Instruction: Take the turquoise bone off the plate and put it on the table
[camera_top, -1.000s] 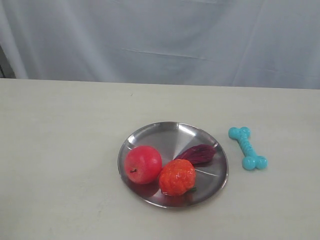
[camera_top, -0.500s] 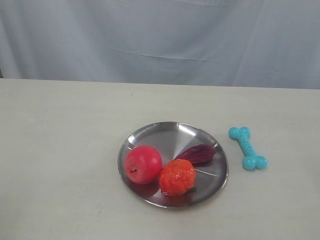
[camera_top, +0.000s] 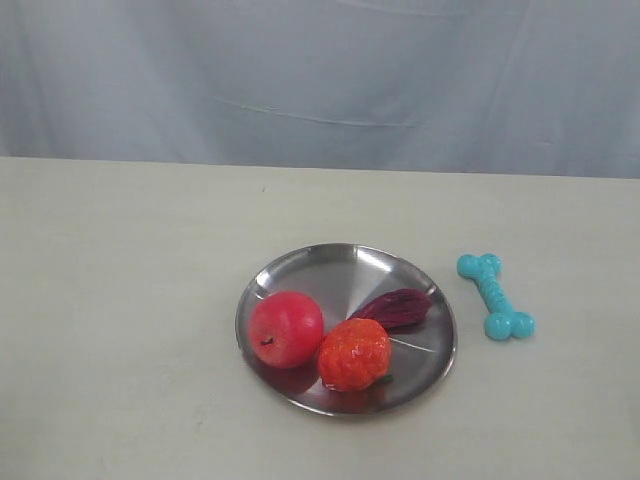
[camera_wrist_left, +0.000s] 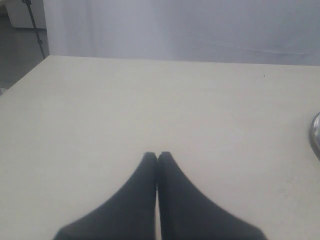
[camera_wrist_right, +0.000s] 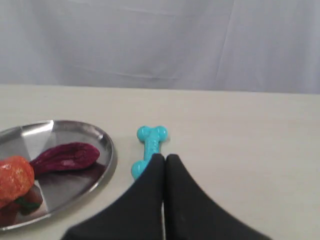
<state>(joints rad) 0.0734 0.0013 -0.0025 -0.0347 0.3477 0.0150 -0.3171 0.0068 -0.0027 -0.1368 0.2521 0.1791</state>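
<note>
The turquoise bone (camera_top: 495, 295) lies flat on the beige table (camera_top: 130, 260), just right of the steel plate (camera_top: 330, 265) and apart from its rim. In the right wrist view the bone (camera_wrist_right: 150, 142) sits on the table beyond my right gripper (camera_wrist_right: 164, 157), whose black fingers are pressed together and empty; they cover the bone's near end. My left gripper (camera_wrist_left: 157, 154) is shut too, over bare table, with only the plate's rim (camera_wrist_left: 316, 135) at the picture's edge. Neither gripper shows in the exterior view.
On the plate lie a red apple (camera_top: 286, 329), an orange knobbly fruit (camera_top: 355, 354) and a dark purple piece (camera_top: 397, 306). A pale cloth backdrop (camera_top: 320, 80) hangs behind the table's far edge.
</note>
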